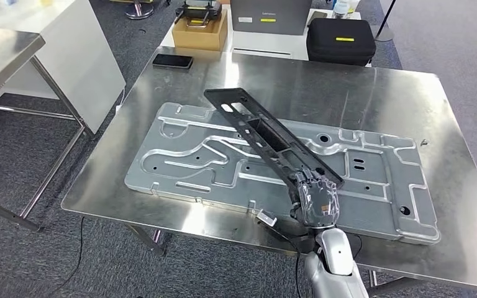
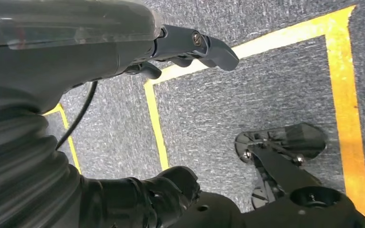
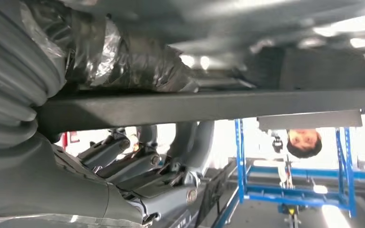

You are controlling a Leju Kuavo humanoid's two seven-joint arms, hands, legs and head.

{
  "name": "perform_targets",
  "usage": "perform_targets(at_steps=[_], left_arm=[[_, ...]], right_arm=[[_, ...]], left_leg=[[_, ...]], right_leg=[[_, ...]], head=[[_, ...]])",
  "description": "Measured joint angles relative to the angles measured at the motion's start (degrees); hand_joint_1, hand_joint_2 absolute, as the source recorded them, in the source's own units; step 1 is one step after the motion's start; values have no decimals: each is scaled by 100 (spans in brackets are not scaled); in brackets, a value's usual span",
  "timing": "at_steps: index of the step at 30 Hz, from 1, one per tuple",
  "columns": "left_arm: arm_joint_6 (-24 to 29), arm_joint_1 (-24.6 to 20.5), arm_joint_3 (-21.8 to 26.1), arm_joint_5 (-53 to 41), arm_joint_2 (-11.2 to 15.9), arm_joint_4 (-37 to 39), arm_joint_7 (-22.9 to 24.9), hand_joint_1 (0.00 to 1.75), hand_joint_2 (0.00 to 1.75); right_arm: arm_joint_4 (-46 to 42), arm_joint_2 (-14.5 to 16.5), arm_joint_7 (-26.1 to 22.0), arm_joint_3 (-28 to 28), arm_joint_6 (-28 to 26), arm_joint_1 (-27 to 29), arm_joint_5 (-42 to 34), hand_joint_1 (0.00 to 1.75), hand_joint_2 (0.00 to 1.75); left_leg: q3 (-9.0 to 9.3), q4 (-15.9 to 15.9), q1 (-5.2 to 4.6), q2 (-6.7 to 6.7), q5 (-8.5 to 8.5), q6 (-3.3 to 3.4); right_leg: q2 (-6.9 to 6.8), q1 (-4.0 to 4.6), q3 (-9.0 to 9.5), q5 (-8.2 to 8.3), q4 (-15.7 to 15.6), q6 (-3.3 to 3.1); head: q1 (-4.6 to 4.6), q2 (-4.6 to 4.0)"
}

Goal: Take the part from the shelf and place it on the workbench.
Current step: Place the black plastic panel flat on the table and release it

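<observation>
A: Head view: right hand (image 1: pixel 315 197) clamps the black part (image 1: pixel 262 131) near the bench's (image 1: pixel 372 87) front edge, angled over the grey plate (image 1: pixel 180 149)

B: Off the shelf then; release remains. Left hand (image 2: pixel 180 47) hangs empty, fingers loose

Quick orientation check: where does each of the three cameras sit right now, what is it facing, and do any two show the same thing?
Head view: high on the body, looking down at the steel workbench; right hand grips the black part over a grey plate.
Left wrist view: behind the hanging left hand, facing carpet with yellow tape.
Right wrist view: behind the right hand, facing along the part toward a blue rack.
Shared: head and right wrist both show hand and part.
</observation>
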Motion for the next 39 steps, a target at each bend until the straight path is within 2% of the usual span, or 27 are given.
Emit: perform_targets(at_steps=[2, 4, 6, 7, 8, 9, 11, 12, 13, 14, 17, 19, 21, 22, 23, 24, 25, 26, 28, 29, 32, 33, 34, 35, 37, 38, 39], left_arm=[[12, 4, 3, 13, 4, 0, -15, 0, 87], [20, 7, 11, 36, 9, 0, -30, 0, 0], [24, 7, 19, 60, 9, 0, -38, 0, 0], [27, 10, 22, 68, 9, 0, -35, 0, 0], [36, 17, 26, 72, 11, 0, -28, 0, 0], [46, 24, 30, 73, 15, 0, -20, 0, 0], [66, 31, 38, 74, 29, 0, -7, 0, 0], [72, 26, 44, 75, 37, 0, -3, 0, 0], [75, 19, 49, 79, 43, 0, 1, 0, 0], [77, 14, 55, 84, 46, 0, 5, 0, 0], [84, 23, 75, 117, 48, 0, 16, 0, 0], [91, 29, 91, 145, 48, 0, 23, 0, 0], [93, 27, 105, 167, 48, 0, 34, 0, 0], [92, 27, 111, 176, 49, 0, 39, 0, 0], [90, 28, 116, 183, 50, 0, 43, 0, 0], [89, 29, 119, 186, 51, 0, 48, 0, 0], [87, 29, 122, 188, 51, 0, 54, 0, 0], [85, 29, 126, 189, 51, 0, 61, 0, 0], [81, 27, 133, 189, 50, 0, 70, 0, 0], [79, 26, 139, 189, 50, 0, 73, 0, 0], [80, 27, 158, 189, 52, 0, 74, 0, 0], [79, 29, 163, 189, 53, 0, 74, 0, 0], [75, 31, 167, 189, 52, 1, 75, 0, 0], [71, 31, 169, 189, 52, 1, 76, 0, 0], [64, 34, 170, 190, 52, 1, 77, 0, 0], [63, 35, 172, 190, 52, 1, 77, 0, 0], [62, 36, 174, 191, 53, 1, 78, 0, 0]], right_arm=[[40, -2, -3, 16, -1, 40, -16, 0, 0], [77, -2, -12, 40, -1, 51, -49, 0, 0], [124, -1, -34, 60, -1, 67, -95, 0, 0], [149, -1, -48, 63, -1, 79, -115, 0, 0], [171, -1, -61, 65, 0, 88, -130, 0, 0], [187, -1, -69, 67, -1, 93, -140, 0, 0], [205, -1, -80, 69, 0, 93, -157, 0, 0], [211, -1, -86, 69, -1, 88, -177, 0, 0], [217, -1, -93, 68, -1, 82, -204, 0, 0], [223, -1, -102, 68, -1, 76, -234, 0, 0], [252, -1, -119, 66, -1, 63, -336, 0, 0], [280, -3, -125, 62, -1, 41, -399, 0, 0], [311, -5, -129, 60, -1, 19, -434, 0, 0], [332, -5, -129, 58, -1, 15, -444, 0, 0], [355, -6, -129, 55, -1, 15, -454, 0, 0], [377, -7, -129, 51, -1, 14, -462, 0, 0], [397, -7, -129, 48, -1, 9, -472, 0, 0], [411, -7, -129, 46, -1, 0, -483, 0, 0], [432, -7, -129, 46, -1, -30, -501, 0, 0], [441, -7, -129, 45, -1, -43, -507, 0, 0], [471, -7, -132, 36, -1, -62, -514, 0, 0], [481, -5, -137, 33, -1, -72, -516, 0, 0], [491, -4, -143, 32, -1, -86, -519, 0, 0], [501, -2, -151, 31, -1, -99, -521, 0, 0], [522, 0, -161, 28, -1, -110, -523, 0, 0], [534, 1, -164, 27, -1, -110, -523, 0, 0], [548, 0, -167, 25, -1, -110, -524, 0, 0]], left_leg=[[-6, 26, 14, 1, -41, -63], [-170, 403, 28, 0, -287, -108], [-527, 1173, 33, 0, -661, -138], [-690, 1503, 34, 0, -771, -147], [-773, 1657, 33, 0, -770, -149], [-740, 1565, 33, 0, -646, -142], [-409, 828, 31, 0, -232, -102], [-228, 445, 19, -2, -86, -76], [-112, 186, 6, -4, -8, -50], [-61, 63, -9, -9, 4, -30], [-52, 16, -4, -4, 50, 55], [-52, -31, 29, 18, 112, 130], [-84, -36, 29, 31, 133, 163], [-103, -30, 27, 33, 140, 169], [-120, -21, 26, 35, 145, 170], [-133, -7, 27, 35, 149, 168], [-142, 10, 28, 34, 151, 164], [-150, 29, 29, 33, 152, 157], [-179, 70, 10, 26, 161, 113], [-197, 81, -1, 23, 176, 77], [-236, 75, 6, 17, 225, -51], [-269, 126, 18, 15, 158, -85], [-334, 272, 27, 12, 8, -113], [-440, 551, 35, 9, -228, -135], [-678, 1308, 38, 8, -733, -165], [-725, 1585, 38, 8, -880, -171], [-667, 1655, 37, 8, -915, -168]], right_leg=[[0, -19, 27, 22, -39, -75], [-4, -45, 56, 49, -82, -150], [-10, -28, 57, 46, -81, -190], [-12, -17, 57, 40, -75, -198], [-10, -9, 58, 32, -66, -204], [-4, -4, 64, 23, -55, -204], [11, -2, 85, -6, -31, -186], [16, 7, 90, -22, -20, -165], [17, 14, 87, -31, -10, -141], [18, 20, 82, -35, -5, -114], [20, 27, 77, -50, 6, -21], [18, 27, -24, -287, 286, 27], [14, 8, -314, -725, 996, 55], [13, -2, -467, -889, 1366, 68], [12, -12, -554, -956, 1598, 80], [11, -24, -531, -898, 1601, 87], [7, -35, -393, -742, 1368, 87], [4, -46, -172, -535, 965, 81], [3, -38, 192, -262, 232, 54], [6, -28, 259, -209, 58, 35], [8, -9, 208, -124, 0, -67], [1, -17, 181, -79, -17, -115], [-8, -28, 141, -28, -36, -160], [-18, -33, 86, 23, -47, -193], [-26, -14, -49, 118, -40, -222], [-28, -3, -119, 166, -35, -224], [-29, 6, -182, 212, -28, -221]], head=[[0, 0], [-8, 0], [-13, 0], [-13, 0], [-13, 0], [-13, 0], [-13, 0], [-12, 0], [-12, 0], [-11, 0], [-10, 0], [-7, 0], [-4, 0], [-5, 0], [-5, 0], [-5, 0], [-5, 0], [-4, 0], [-5, 0], [-7, 0], [-8, 0], [-10, 0], [-15, 0], [-20, 0], [-28, 0], [-29, 0], [-29, 0]])
